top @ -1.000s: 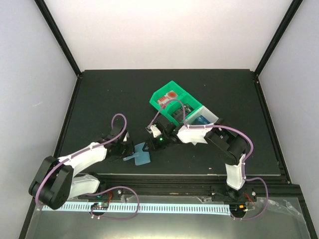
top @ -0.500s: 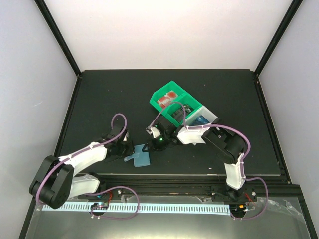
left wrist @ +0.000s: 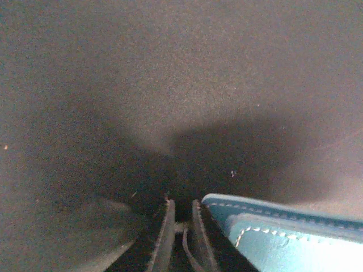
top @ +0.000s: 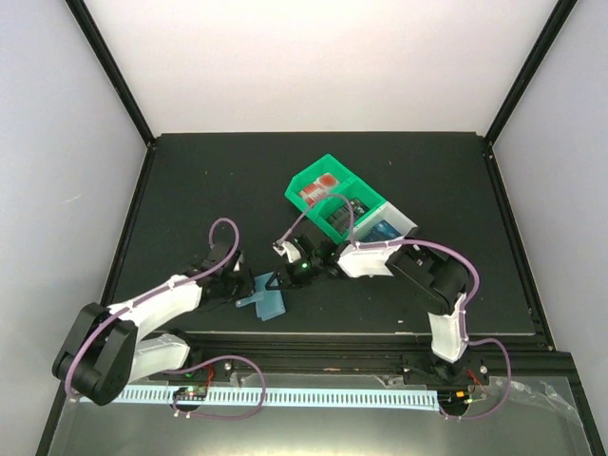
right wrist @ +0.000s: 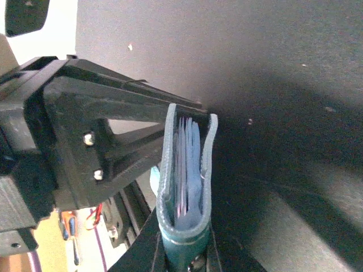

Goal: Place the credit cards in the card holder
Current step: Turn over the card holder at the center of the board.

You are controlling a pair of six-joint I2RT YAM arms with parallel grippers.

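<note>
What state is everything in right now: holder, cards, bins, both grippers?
card holder: partly open, broad face up, clear pockets showing.
right gripper: shut on the card holder's fold.
left gripper: fingers nearly together beside the holder; grip unclear.
credit cards: red-and-white ones lying in the green bin.
green bin: upright, loaded.
white bin: upright, something blue inside.

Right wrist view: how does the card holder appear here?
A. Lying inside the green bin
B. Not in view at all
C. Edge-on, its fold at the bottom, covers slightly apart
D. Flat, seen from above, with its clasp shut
C: the card holder is seen edge-on, with its fold down in the right gripper and its two covers slightly apart above.
</note>
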